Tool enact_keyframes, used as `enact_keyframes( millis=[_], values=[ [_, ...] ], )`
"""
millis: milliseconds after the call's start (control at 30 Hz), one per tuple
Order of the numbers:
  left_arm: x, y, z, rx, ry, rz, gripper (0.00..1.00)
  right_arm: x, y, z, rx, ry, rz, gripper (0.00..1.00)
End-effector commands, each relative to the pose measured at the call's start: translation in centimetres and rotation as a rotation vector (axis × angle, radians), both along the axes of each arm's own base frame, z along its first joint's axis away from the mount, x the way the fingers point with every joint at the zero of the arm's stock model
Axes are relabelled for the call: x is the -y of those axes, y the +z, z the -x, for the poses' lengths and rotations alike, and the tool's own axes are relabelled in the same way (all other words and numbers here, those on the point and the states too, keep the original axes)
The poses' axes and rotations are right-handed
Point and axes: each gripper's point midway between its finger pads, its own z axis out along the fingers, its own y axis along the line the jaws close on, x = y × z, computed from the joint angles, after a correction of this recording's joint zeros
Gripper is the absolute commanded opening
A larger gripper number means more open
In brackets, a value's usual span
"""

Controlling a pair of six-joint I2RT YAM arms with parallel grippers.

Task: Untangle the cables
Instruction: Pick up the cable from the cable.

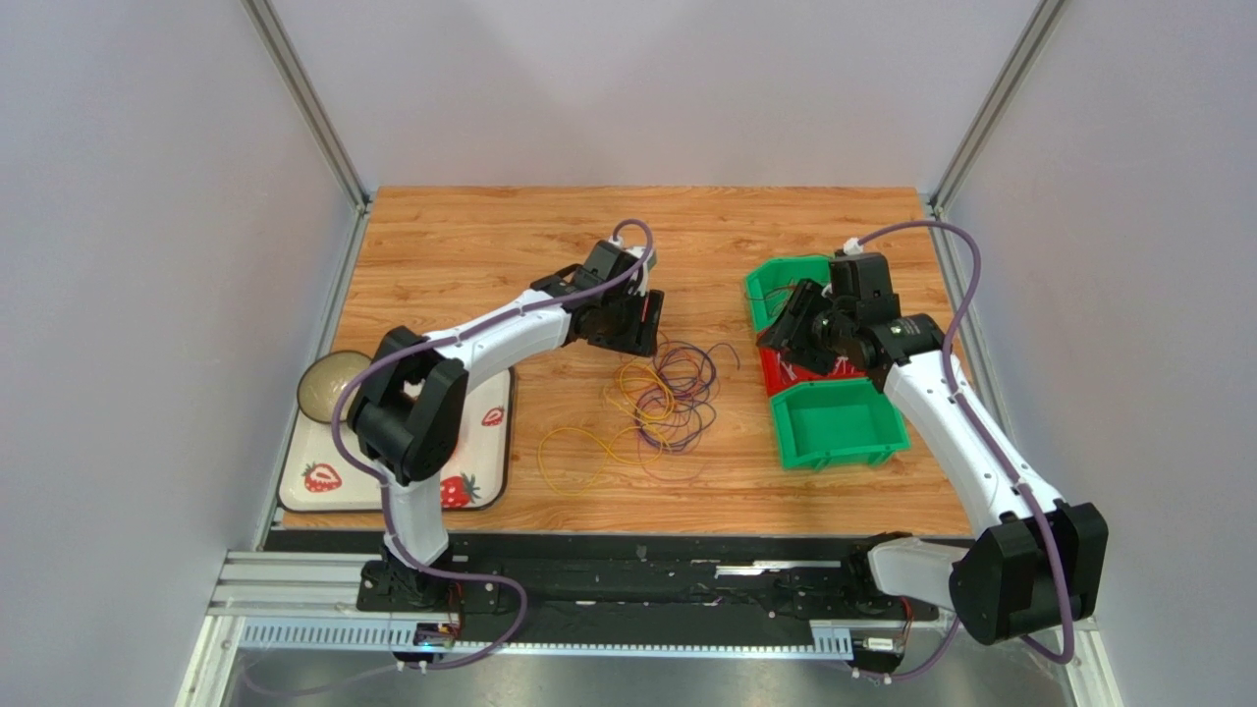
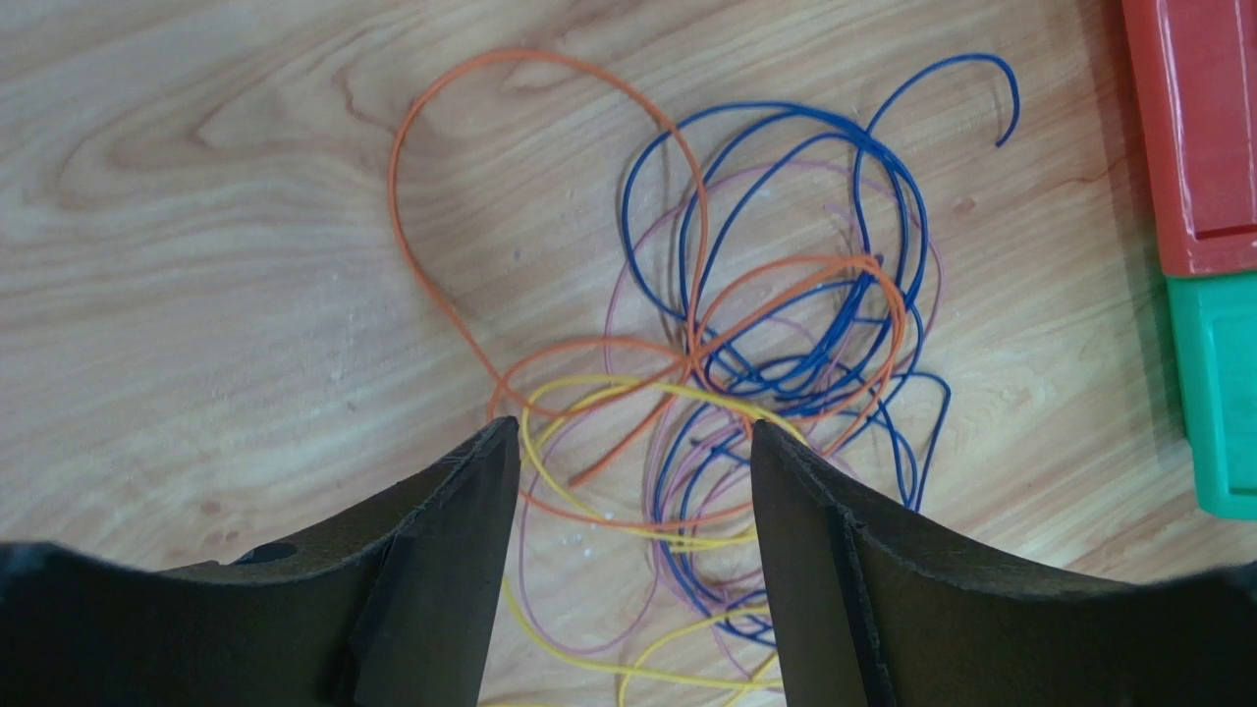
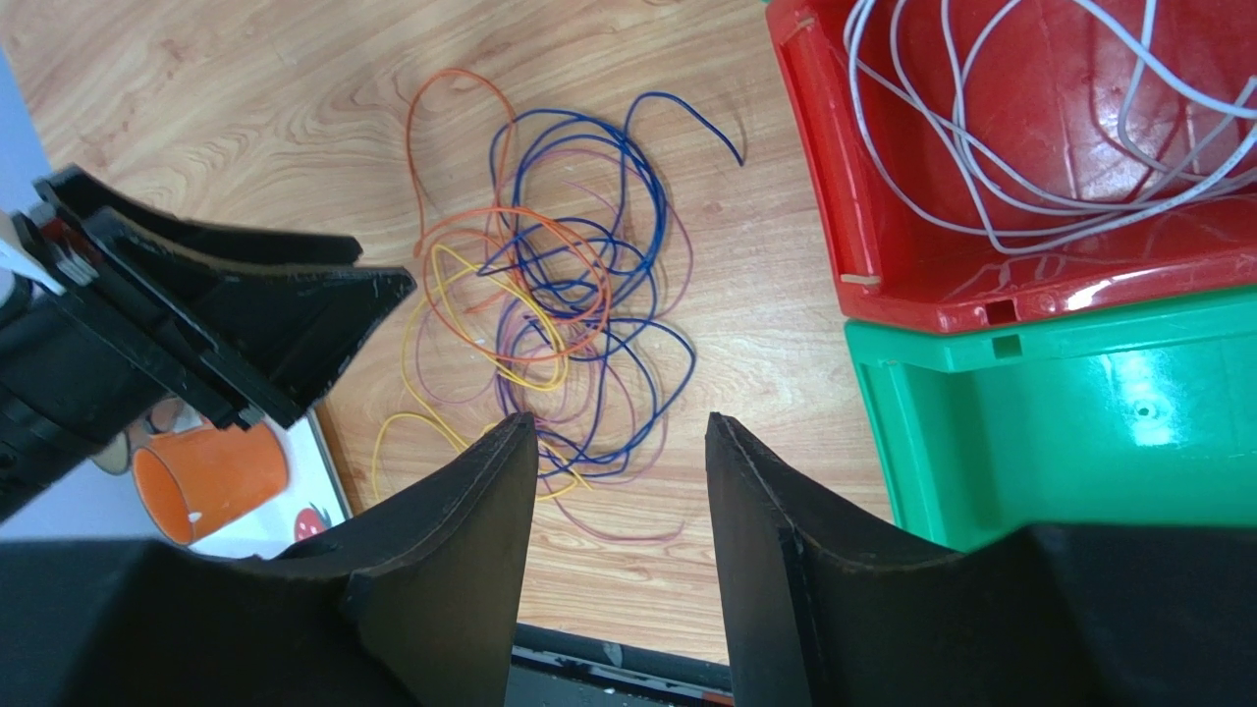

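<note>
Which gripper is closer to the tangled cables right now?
Left. The left gripper hovers over the cables; the right gripper sits aside, by the red bin.

Jaws spread, left gripper [image 2: 632,430] hangs over tangled orange, blue, yellow cables [image 2: 753,354] on table [image 2: 222,221]; red bin [image 2: 1203,133], green bin [image 2: 1225,383] at right.

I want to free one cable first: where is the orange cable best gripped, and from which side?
Probably the wide outer loop of the orange cable: it lies alone on the wood, clear of the tangle. Come from above on its outer side, jaws across the strand.
</note>
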Motion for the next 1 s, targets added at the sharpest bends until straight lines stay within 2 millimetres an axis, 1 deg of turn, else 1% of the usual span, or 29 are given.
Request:
enact_keyframes(
  millis=[0, 67, 167, 200, 267, 300, 367, 400, 467, 500, 567, 600, 667, 700, 733, 767, 800, 833, 867, 900, 933, 967],
  values=[
    [1.6, 0.4, -1.8, 0.054, -0.062, 0.004, 0.68, -0.1, 0.2, 0.5, 0.018, 0.036, 0.006, 0.50],
    [1.7, -0.1, -2.1, 0.053, -0.073, -0.009, 0.67, -0.2, -0.1, 0.5, 0.010, 0.041, 0.007, 0.49],
    [1.9, -0.8, -2.5, 0.050, -0.086, -0.022, 0.63, -0.2, -0.4, 0.5, 0.001, 0.045, 0.008, 0.49],
    [1.8, -1.3, -2.7, 0.048, -0.080, -0.035, 0.59, -0.2, -0.5, 0.6, -0.004, 0.046, 0.009, 0.49],
    [1.9, -1.5, -2.7, 0.048, -0.086, -0.037, 0.53, -0.2, -0.6, 0.6, -0.006, 0.049, 0.012, 0.49],
    [2.1, -1.6, -2.7, 0.044, -0.089, -0.032, 0.45, -0.1, -0.8, 0.5, -0.008, 0.047, 0.014, 0.49],
    [2.3, -1.5, -2.8, 0.042, -0.094, -0.023, 0.38, -0.2, -0.9, 0.5, -0.013, 0.050, 0.019, 0.49],
    [2.5, -1.6, -2.7, 0.039, -0.102, -0.019, 0.32, -0.2, -1.1, 0.5, -0.018, 0.051, 0.021, 0.49],
    [2.6, -1.4, -2.8, 0.042, -0.101, -0.014, 0.23, -0.2, -1.2, 0.5, -0.021, 0.054, 0.020, 0.49],
    [2.7, -1.3, -2.7, 0.043, -0.111, -0.011, 0.15, -0.2, -1.2, 0.5, -0.023, 0.054, 0.020, 0.49],
    [2.7, -1.2, -2.7, 0.043, -0.112, -0.006, 0.08, -0.2, -1.3, 0.5, -0.025, 0.056, 0.019, 0.49],
    [2.7, -0.6, -2.7, 0.050, -0.113, 0.000, 0.00, -0.2, -1.2, 0.5, -0.023, 0.055, 0.019, 0.49],
    [2.7, 0.1, -2.5, 0.051, -0.110, 0.009, 0.00, -0.2, -1.2, 0.6, -0.025, 0.055, 0.018, 0.49],
    [2.8, 1.3, -2.4, 0.065, -0.111, 0.025, 0.00, -0.2, -1.1, 0.6, -0.023, 0.057, 0.019, 0.49],
    [2.7, 1.9, -2.3, 0.064, -0.107, 0.028, 0.00, -0.2, -0.9, 0.6, -0.016, 0.058, 0.019, 0.49],
    [2.7, 3.0, -2.3, 0.076, -0.104, 0.039, 0.00, -0.2, -0.6, 0.5, -0.008, 0.059, 0.019, 0.49],
    [2.7, 4.7, -2.2, 0.094, -0.102, 0.055, 0.00, -0.2, -0.4, 0.5, -0.001, 0.063, 0.020, 0.49],
    [2.4, 5.4, -1.7, 0.084, -0.105, 0.050, 0.00, -0.2, -0.1, 0.5, 0.008, 0.064, 0.021, 0.49],
    [2.5, 7.1, -2.0, 0.107, -0.104, 0.064, 0.00, -0.2, 0.3, 0.4, 0.025, 0.069, 0.023, 0.49],
    [2.3, 8.9, -1.9, 0.130, -0.099, 0.074, 0.00, -0.2, 0.8, 0.3, 0.038, 0.072, 0.022, 0.49],
    [1.9, 9.6, -1.4, 0.122, -0.096, 0.063, 0.00, -0.2, 1.1, 0.3, 0.048, 0.074, 0.021, 0.49],
    [1.9, 11.3, -1.6, 0.148, -0.091, 0.077, 0.00, -0.2, 1.5, 0.2, 0.061, 0.077, 0.022, 0.49]
  ],
)
